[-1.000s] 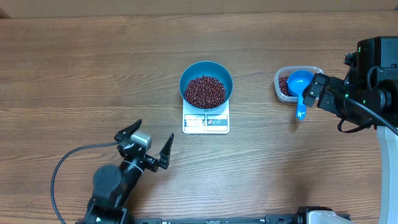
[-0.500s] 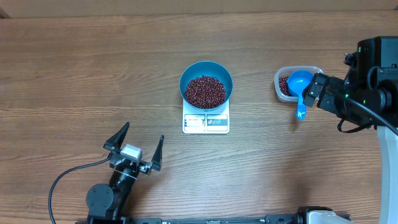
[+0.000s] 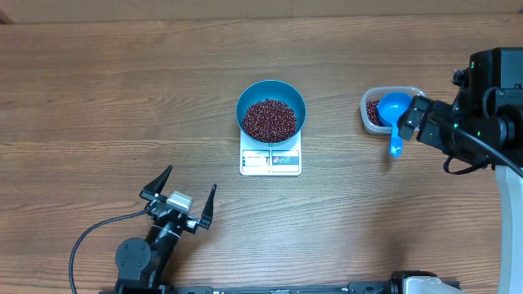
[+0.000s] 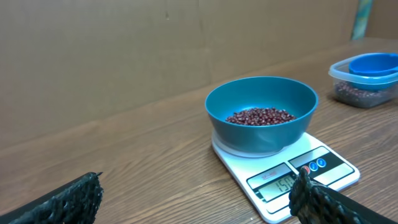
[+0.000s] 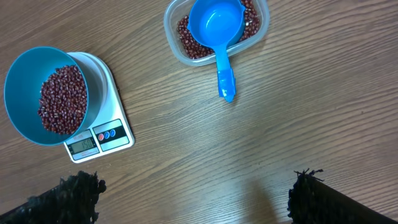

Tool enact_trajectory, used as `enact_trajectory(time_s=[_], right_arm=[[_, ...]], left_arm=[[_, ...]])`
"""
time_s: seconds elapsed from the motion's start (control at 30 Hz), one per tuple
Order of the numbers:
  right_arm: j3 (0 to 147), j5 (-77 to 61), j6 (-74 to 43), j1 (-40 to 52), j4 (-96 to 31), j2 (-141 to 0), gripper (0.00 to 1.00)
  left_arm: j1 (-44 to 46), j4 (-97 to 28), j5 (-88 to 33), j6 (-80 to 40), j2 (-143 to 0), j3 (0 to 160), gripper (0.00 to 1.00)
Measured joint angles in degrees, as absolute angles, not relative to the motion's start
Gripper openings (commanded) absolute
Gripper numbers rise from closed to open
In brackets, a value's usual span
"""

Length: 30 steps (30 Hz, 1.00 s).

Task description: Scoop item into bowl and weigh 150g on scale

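I see both hands spread wide and holding nothing: the left hand [image 3: 191, 177] hangs over the counter [image 3: 98, 90] well apart from the scale [image 3: 270, 161], and the right hand [image 5: 194, 186] is near the clear tub [image 5: 261, 25]. The blue bowl [image 3: 242, 114] sits on the white scale, holding a heap of red-brown beans [image 3: 270, 119]. More beans lie in the tub under the blue scoop [image 5: 214, 25].

Left arm [image 3: 135, 257]: low at the near edge, wrist angled forward and slightly to the right.
Left tool [image 3: 191, 178]: both fingers [image 4: 62, 202] spread wide, nothing between them.
Right arm [image 3: 478, 122]: at the far right side, reaching leftward.
Right tool [image 5: 196, 180]: jaws fully apart, empty, facing downward.
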<state>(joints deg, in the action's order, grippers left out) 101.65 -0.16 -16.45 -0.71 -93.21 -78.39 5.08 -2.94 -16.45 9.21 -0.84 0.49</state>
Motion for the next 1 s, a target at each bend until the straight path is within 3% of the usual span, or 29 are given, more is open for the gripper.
enact_trajectory(time_s=[0.6,1.0], right_arm=[[101.6,-0.2,-16.4,-0.7,-93.2,-78.4,1.0],[101.6,-0.2,-16.4,-0.7,-93.2,-78.4,1.0]], left_arm=[[2.9,-4.4,-1.5,1.6,-0.8,0.5,0.99],[2.8,-4.4,-0.8,1.4,-0.8,0.5,1.0]])
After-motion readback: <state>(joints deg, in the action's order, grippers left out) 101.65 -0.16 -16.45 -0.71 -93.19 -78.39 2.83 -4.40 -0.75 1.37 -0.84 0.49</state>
